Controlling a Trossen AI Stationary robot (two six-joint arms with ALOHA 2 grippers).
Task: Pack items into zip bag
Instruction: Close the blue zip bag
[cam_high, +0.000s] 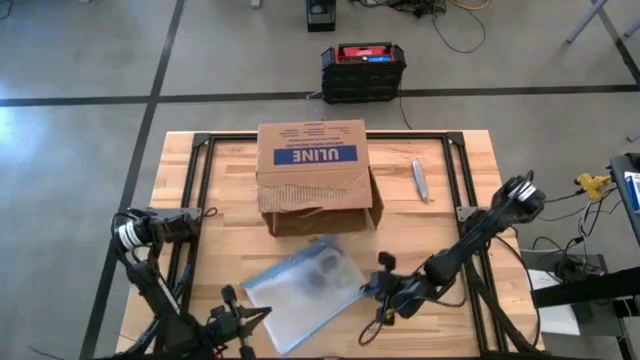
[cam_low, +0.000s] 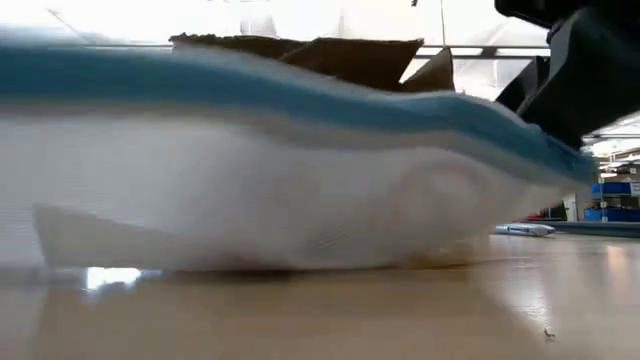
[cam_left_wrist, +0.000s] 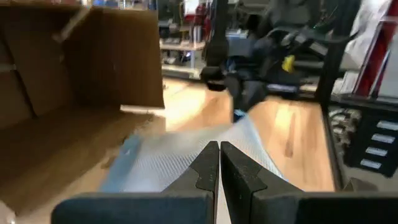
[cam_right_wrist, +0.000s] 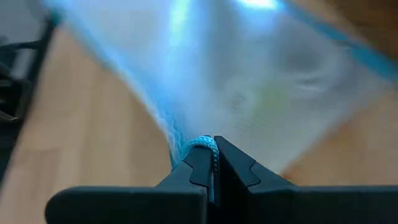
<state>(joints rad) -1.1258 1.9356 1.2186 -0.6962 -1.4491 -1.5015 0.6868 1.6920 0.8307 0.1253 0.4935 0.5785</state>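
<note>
Zip bag (cam_high: 305, 283) pinched by right tool only (corner).

Left gripper (cam_high: 262, 316) is raised at the table's near edge, fingers closed together. Right arm reaches in from the right; right gripper (cam_high: 372, 290) is clamped, fingers pinched tight.

Counted on the table: one zip bag (cam_high: 305, 285), with two dark items (cam_high: 322, 272) showing through it; any pale ones could not be made out. One cardboard box (cam_high: 315, 172) stood behind it. One small silvery object (cam_high: 421, 179) lay beside the box. Two arms were present.
</note>
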